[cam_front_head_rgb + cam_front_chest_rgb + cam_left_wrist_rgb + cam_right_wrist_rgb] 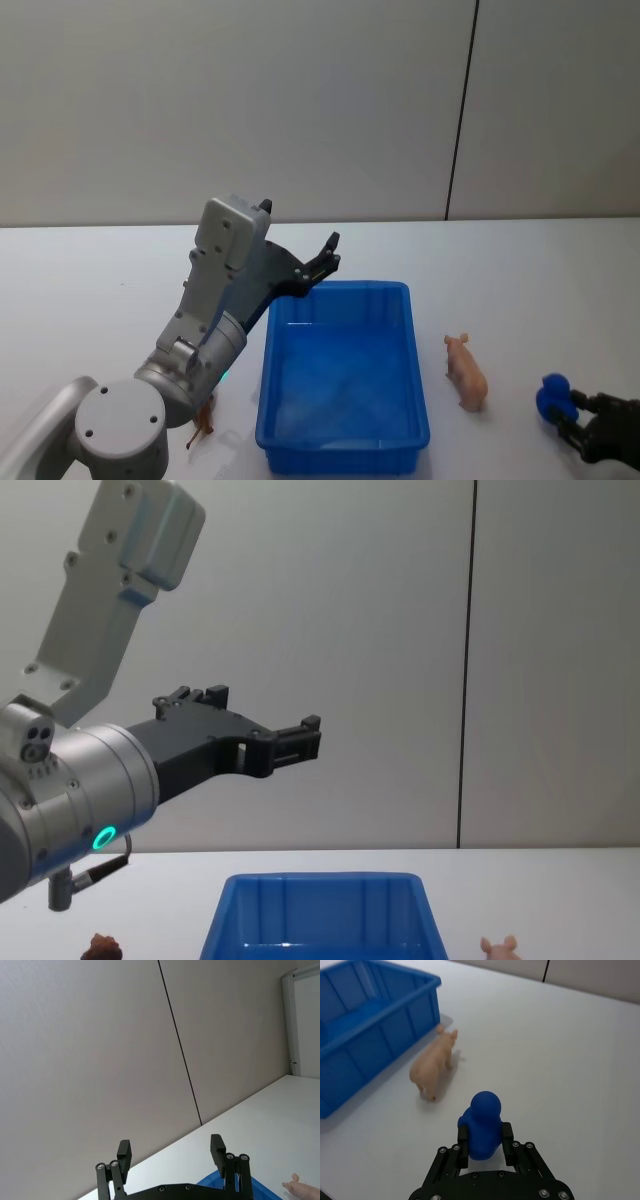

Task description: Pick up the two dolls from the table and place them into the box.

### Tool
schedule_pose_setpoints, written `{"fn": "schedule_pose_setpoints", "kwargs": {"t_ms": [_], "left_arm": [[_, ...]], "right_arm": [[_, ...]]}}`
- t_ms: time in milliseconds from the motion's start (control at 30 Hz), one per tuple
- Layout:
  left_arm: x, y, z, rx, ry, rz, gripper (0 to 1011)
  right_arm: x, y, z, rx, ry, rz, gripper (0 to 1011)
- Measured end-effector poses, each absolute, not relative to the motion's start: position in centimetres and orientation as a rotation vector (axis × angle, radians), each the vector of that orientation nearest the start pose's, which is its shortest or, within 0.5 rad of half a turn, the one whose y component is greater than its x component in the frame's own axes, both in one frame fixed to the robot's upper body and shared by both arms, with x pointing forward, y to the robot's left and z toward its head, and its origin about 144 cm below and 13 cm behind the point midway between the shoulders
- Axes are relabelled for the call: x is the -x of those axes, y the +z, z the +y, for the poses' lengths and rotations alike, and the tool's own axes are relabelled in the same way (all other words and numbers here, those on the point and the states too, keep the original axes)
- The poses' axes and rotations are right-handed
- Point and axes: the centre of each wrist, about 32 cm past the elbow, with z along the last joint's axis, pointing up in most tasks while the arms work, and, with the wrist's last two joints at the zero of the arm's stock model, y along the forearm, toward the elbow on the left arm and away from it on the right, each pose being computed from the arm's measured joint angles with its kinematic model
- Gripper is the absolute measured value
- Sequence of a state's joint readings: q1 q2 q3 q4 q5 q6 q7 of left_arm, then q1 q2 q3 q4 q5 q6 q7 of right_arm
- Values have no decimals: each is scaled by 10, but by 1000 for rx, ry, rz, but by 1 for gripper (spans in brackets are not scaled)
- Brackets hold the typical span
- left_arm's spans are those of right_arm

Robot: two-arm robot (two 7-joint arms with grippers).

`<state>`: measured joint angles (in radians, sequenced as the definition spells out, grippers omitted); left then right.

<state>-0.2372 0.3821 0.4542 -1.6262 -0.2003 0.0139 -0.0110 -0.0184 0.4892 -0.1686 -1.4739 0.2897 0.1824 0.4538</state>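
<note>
One white table [100,290] carries one blue box [345,288], open-topped and with nothing inside, near the middle of the head view.

There are two grippers. The left gripper [330,255] hangs high off the table at about 11 o'clock of the box, over its far left corner. Its two fingers [124,1152] are spread wide with nothing between them, pointing toward the grey wall [100,1050]. The right gripper [568,412] sits low at about 4 o'clock of the box, near the table's front edge. Its fingers [463,1136] are clamped on either side of a blue figure [485,1110], which stands upright. Whether that figure rests on the table or is lifted just off it cannot be told.

There are three small figures in all. The pink doll [466,372] stands on the table at 3 o'clock of the box, just beside its right wall, between the box and the right gripper. The brown doll [203,420] lies at about 8 o'clock of the box, near its left wall, partly hidden behind the left arm. The third is the blue figure.
</note>
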Motion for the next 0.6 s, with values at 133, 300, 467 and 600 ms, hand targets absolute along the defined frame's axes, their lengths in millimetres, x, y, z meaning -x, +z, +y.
{"fn": "schedule_pose_setpoints", "kwargs": {"t_ms": [133, 300, 467, 600], "left_arm": [[-492, 1204, 198, -61, 1124, -268, 1001], [-492, 1204, 198, -61, 1124, -268, 1001], [-492, 1204, 198, -61, 1124, -268, 1001], [-492, 1204, 198, -61, 1124, -268, 1001]], "right_arm": [[-448, 1123, -331, 350, -991, 166, 358], [-452, 1134, -325, 296, -965, 123, 324], [-459, 1146, -314, 242, -916, 77, 264], [-464, 1154, -306, 212, -873, 47, 229]]}}
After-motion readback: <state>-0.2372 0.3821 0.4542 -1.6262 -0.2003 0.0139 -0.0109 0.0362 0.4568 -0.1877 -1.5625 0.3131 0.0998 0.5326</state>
